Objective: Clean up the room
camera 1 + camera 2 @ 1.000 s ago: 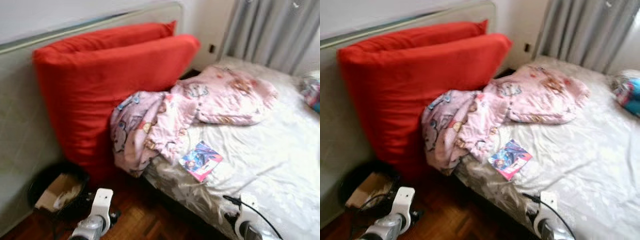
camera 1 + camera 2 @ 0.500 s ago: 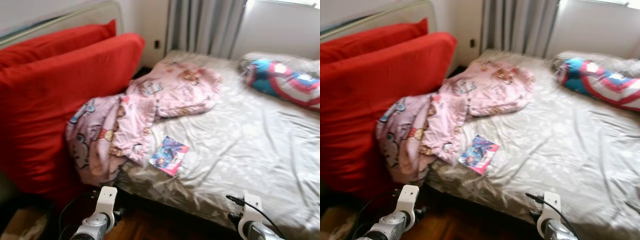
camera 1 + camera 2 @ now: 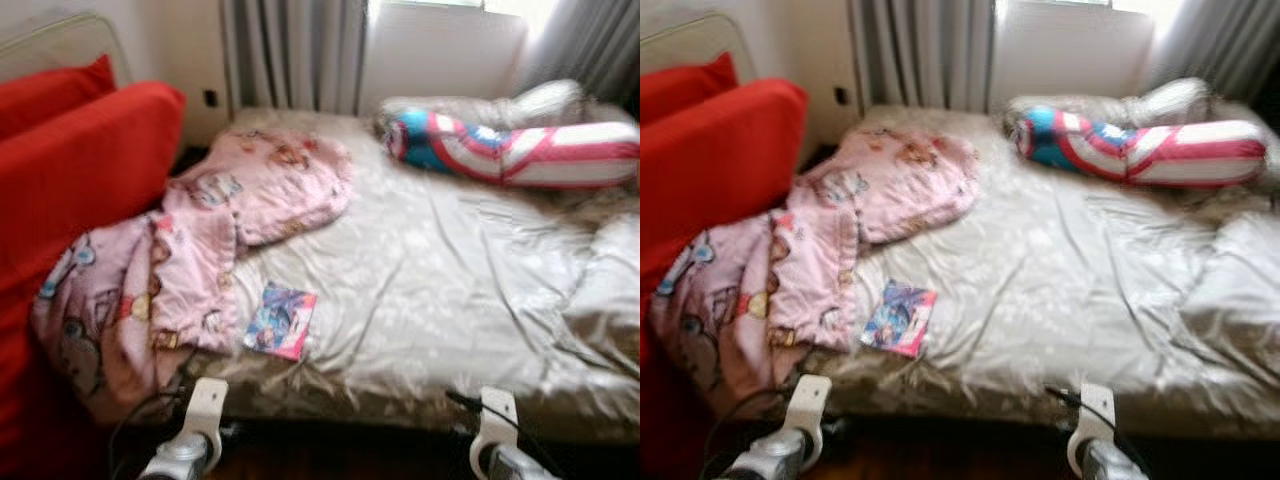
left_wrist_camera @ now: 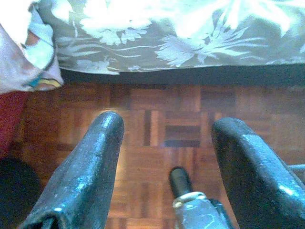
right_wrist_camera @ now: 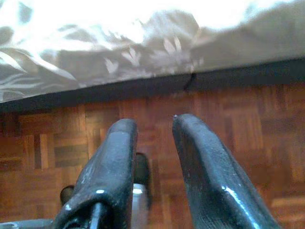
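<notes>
A bed [image 3: 450, 300] with a wrinkled beige floral sheet takes up the centre and right of the head views. On its left part lies a crumpled pink cartoon-print blanket [image 3: 180, 260], spilling over the bed's left edge and down toward the floor. Just beside the blanket's lower hem, near the bed's front edge, lies a small colourful booklet [image 3: 280, 320], flat on the sheet. At the upper right of the frame a long bolster pillow [image 3: 510, 150] in blue, red and white stripes lies across the head of the bed, below the window and grey curtains [image 3: 290, 50]. Red cushions [image 3: 70, 160] stand at the left of the frame, against the blanket.

Both arms hang low at the bottom edge of the frame, in front of the bed. The left gripper [image 4: 164, 157] points at the parquet floor [image 4: 157, 105] by the bed's edge, its fingers spread wide and holding nothing. The right gripper [image 5: 155, 157] likewise hangs over the parquet, its fingers parted by a narrower gap and empty.
</notes>
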{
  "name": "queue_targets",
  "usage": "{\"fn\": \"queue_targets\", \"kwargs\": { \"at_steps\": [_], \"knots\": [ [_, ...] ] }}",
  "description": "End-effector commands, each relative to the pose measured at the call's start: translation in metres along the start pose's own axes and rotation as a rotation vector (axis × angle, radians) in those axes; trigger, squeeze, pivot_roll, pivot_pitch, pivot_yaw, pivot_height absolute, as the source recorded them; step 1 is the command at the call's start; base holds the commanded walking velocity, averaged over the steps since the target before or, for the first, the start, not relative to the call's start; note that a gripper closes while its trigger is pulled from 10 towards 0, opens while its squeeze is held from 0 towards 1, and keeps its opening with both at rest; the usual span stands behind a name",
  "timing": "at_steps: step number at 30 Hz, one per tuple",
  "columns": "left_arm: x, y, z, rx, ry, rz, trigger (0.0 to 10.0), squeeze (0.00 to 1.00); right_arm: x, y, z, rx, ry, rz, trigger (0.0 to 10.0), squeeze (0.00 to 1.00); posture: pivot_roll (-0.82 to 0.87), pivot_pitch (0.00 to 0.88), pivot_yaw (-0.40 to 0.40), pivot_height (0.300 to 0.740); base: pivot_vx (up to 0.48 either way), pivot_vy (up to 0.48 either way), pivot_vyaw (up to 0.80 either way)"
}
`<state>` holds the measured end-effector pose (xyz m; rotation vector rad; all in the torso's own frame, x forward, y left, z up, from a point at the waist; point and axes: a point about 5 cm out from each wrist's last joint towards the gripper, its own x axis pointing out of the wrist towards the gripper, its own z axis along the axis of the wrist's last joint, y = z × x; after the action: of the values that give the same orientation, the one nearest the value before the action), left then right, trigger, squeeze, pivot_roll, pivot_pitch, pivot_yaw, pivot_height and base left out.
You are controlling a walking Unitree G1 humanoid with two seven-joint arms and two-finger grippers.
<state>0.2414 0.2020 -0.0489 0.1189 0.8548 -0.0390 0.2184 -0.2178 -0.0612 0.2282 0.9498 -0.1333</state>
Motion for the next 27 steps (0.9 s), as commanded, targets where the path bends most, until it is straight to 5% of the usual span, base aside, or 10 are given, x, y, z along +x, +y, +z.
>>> {"fn": "queue_targets", "kwargs": {
  "at_steps": [1, 19, 27],
  "knots": [
    [0.0006, -0.0053, -0.0019, 0.010, 0.016, -0.013, 10.0, 0.00, -0.0010, -0.0050, -0.0021, -0.012, 0.011, -0.013, 10.0, 0.00, -0.06, 0.000, -0.005, 0.740, 0.000, 0.000, -0.79],
    [0.0006, -0.0073, -0.0037, -0.002, 0.019, -0.012, 10.0, 0.00, -0.0017, -0.0069, 0.0053, -0.216, -0.017, 0.003, 10.0, 0.00, -0.06, 0.000, -0.016, 0.740, 0.000, 0.000, -0.09],
    [0.0005, -0.0069, -0.0040, -0.028, 0.016, -0.005, 10.0, 0.00, -0.0016, -0.0070, 0.0047, -0.191, -0.020, -0.007, 10.0, 0.00, -0.06, 0.000, -0.015, 0.740, 0.000, 0.000, 0.00]
  ]
}}
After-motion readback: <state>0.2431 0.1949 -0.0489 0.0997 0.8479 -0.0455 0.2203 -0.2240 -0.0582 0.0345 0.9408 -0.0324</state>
